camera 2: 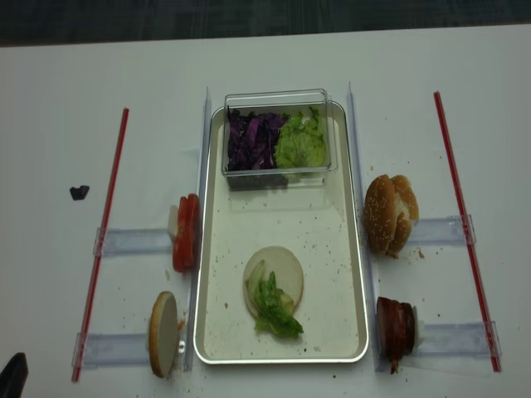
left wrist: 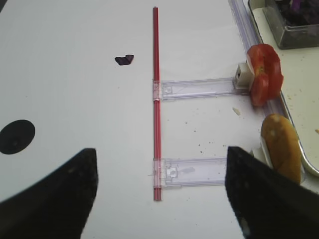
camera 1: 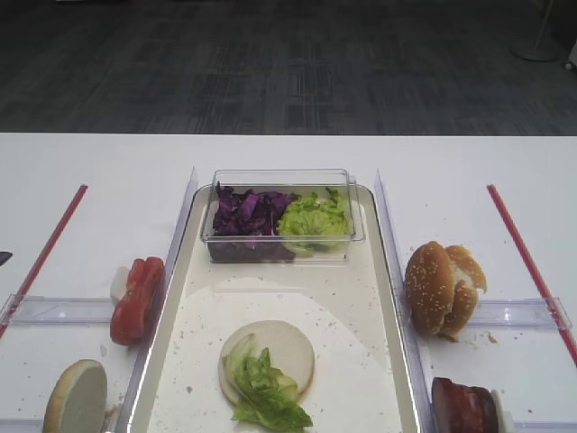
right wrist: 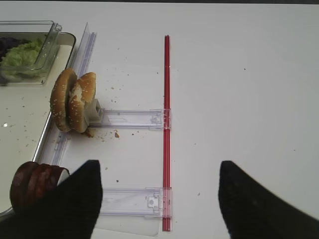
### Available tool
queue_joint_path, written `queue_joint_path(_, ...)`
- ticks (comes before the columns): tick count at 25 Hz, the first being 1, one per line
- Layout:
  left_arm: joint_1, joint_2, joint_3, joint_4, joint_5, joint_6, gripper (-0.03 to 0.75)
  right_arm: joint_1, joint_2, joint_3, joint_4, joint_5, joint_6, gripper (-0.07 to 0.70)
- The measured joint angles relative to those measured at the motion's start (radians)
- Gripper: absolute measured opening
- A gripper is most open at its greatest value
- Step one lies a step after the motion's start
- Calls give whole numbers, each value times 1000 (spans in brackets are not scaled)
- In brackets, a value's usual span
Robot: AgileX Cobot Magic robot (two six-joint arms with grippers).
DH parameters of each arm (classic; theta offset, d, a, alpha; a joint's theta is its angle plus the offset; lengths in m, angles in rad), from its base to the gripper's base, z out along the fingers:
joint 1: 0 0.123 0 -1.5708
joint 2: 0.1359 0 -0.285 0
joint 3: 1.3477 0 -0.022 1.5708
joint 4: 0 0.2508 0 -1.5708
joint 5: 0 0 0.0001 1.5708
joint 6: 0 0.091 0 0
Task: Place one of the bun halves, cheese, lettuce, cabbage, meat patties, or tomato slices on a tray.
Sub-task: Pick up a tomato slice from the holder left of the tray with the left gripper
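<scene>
Both grippers hang over bare table with their jaws spread wide and nothing between them: the right gripper (right wrist: 159,199) shows two dark fingers (right wrist: 75,199) either side of a red strip (right wrist: 166,129), the left gripper (left wrist: 159,194) likewise astride its own red strip (left wrist: 156,104). From the right jaws, the meat patties (right wrist: 35,184) stand on edge at about nine o'clock, well below the left finger, and two bun halves (right wrist: 72,102) lean together at eleven o'clock beside the tray (camera 2: 217,332). From the left jaws, the tomato slices (left wrist: 264,73) stand upright at two o'clock and another bun half (left wrist: 281,149) at three. On the tray, a bun half (camera 2: 280,269) lies cut face up with lettuce (camera 2: 274,308) over its near edge; at twelve o'clock a clear tub (camera 2: 278,170) holds purple cabbage (camera 2: 253,141) and more lettuce.
</scene>
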Motion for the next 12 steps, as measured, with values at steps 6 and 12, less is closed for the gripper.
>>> queue_joint_path(6,0,0,0,0,0,0,491,0,0,0,0,0,2,513)
queue_joint_path(12,0,0,0,0,0,0,491,0,0,0,0,0,2,505)
